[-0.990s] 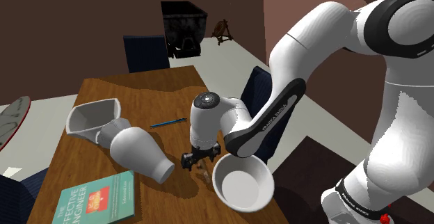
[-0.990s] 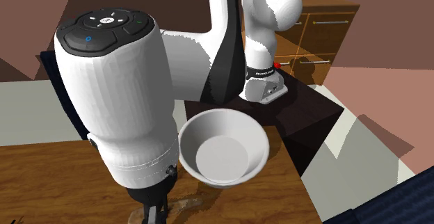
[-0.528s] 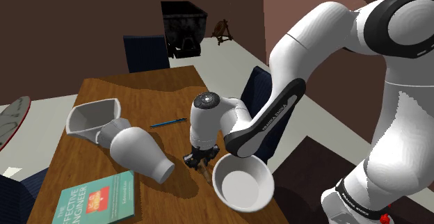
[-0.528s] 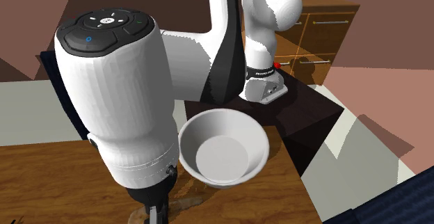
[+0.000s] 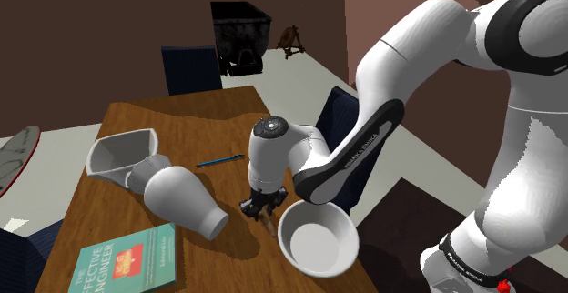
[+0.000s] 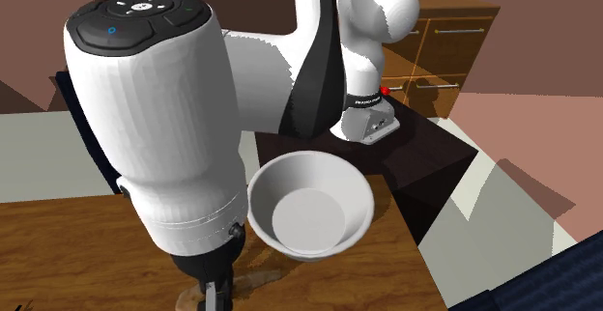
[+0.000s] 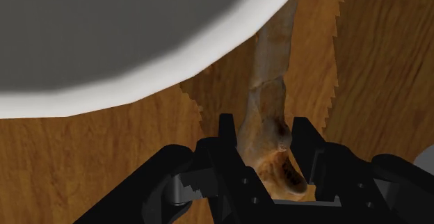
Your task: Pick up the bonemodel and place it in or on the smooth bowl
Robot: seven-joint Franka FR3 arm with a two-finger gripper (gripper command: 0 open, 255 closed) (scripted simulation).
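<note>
table point(image 5: 136, 123): wooden; we work at its edge nearest the stand.
arm point(image 5: 410, 55): bent low over that edge.
smooth bowl point(image 5: 319, 246): white, upright at that edge, just beside the gripper.
gripper point(image 7: 266, 129): fingers pinch the bonemodel's thick end.
bonemodel point(image 7: 272, 76): tan; its long axis runs straight away from the jaws, far end hidden behind the bowl's rim.
change: the wrist sits slightly higher than before; we judge the lift begun.

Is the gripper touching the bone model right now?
Touching. The wrist view shows the gripper with its fingers pressed against both sides of the bone model.
</note>
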